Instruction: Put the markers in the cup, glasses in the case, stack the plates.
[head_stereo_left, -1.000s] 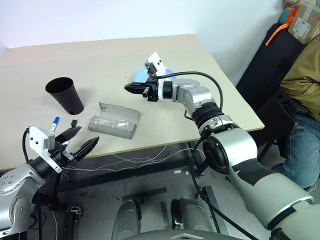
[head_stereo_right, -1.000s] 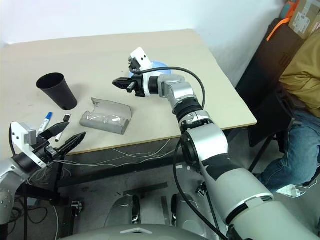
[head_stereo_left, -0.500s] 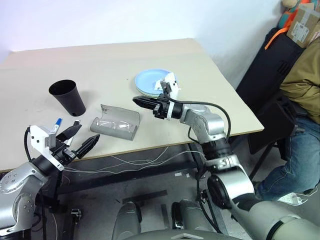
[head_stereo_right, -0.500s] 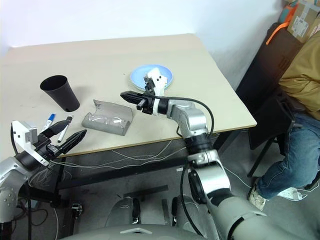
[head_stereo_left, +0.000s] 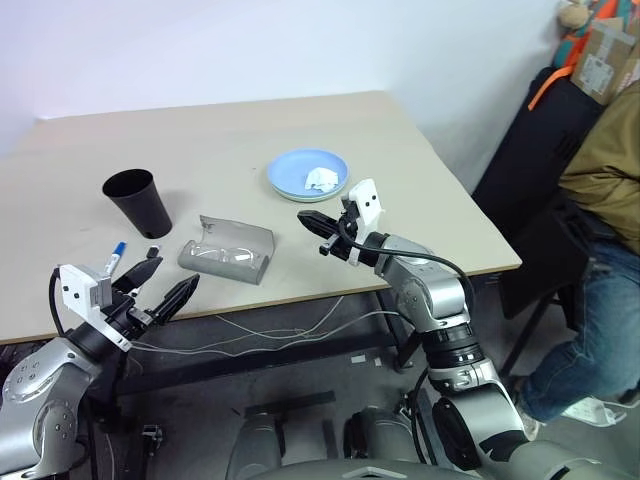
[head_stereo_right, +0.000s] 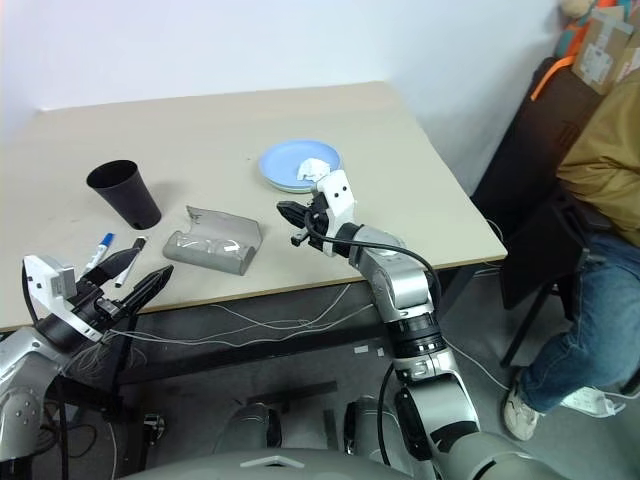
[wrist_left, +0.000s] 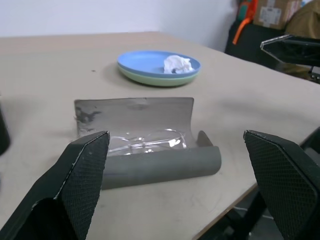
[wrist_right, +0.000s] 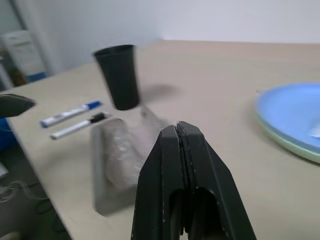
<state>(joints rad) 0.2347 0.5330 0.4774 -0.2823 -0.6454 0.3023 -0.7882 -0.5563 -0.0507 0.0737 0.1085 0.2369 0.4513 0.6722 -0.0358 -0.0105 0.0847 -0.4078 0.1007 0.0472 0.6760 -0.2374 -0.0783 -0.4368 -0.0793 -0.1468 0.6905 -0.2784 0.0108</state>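
The black cup (head_stereo_left: 135, 200) stands upright at the table's left. Two markers lie in front of it, one blue-capped (head_stereo_right: 100, 247) and one black-capped (head_stereo_right: 130, 258). The grey case (head_stereo_left: 228, 250) lies open with the clear glasses (wrist_left: 145, 141) resting inside. The plates (head_stereo_left: 290, 172) are stacked, light blue on pale green, with a crumpled white tissue (head_stereo_left: 321, 180) on top. My left gripper (head_stereo_left: 177, 271) hovers open at the table's front edge, near the markers and pointing at the case. My right gripper (head_stereo_left: 305, 218) is shut and empty, well above the table between case and plates.
A seated person (head_stereo_left: 605, 190) in an olive jacket and jeans is at the right, behind a black chair back (head_stereo_left: 530, 150). Loose cables (head_stereo_left: 290, 315) hang below the table's front edge. Bare tabletop stretches behind the cup and plates.
My right arm has drawn back and down from above the plates toward the front edge, still shut, uncovering the plates and tissue. The left gripper has stayed put. The camera view has shifted.
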